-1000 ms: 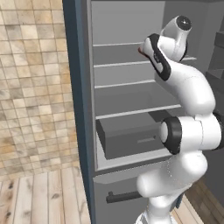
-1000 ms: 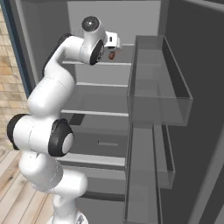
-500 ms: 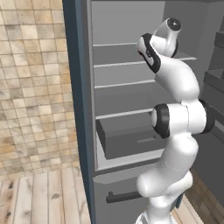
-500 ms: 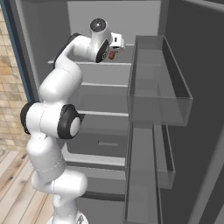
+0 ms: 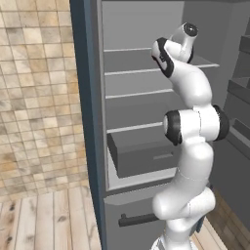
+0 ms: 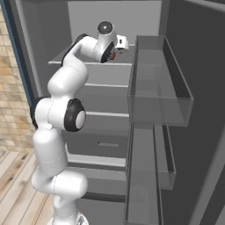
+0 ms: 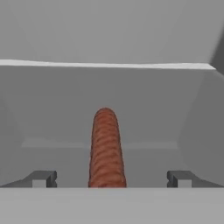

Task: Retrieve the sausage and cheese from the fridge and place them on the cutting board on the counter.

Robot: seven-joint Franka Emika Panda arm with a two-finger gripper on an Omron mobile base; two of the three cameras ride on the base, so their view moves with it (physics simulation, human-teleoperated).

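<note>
The fridge [image 5: 91,102] stands open, and my arm reaches onto its upper shelf [image 6: 94,66]. The sausage [image 7: 106,148], dark reddish-brown and ridged, lies on that shelf pointing away from the hand. My gripper [image 7: 112,178] is open. Its fingertips [image 7: 42,178] stand wide on either side of the sausage's near end and do not touch it. From the right base view, the sausage [image 6: 113,55] shows as a red spot just under the gripper [image 6: 117,47]. The cheese, the cutting board and the counter are out of view.
Clear door bins [image 6: 163,90] hang on the open door at the right, close to the arm. A closed grey drawer [image 5: 141,155] sits under the lower shelves. A tiled wall [image 5: 34,97] and a wooden floor [image 5: 44,215] lie to the left.
The arm has stretched up and deeper into the upper shelf, bringing the hand to the sausage. The jaws have stayed open.
</note>
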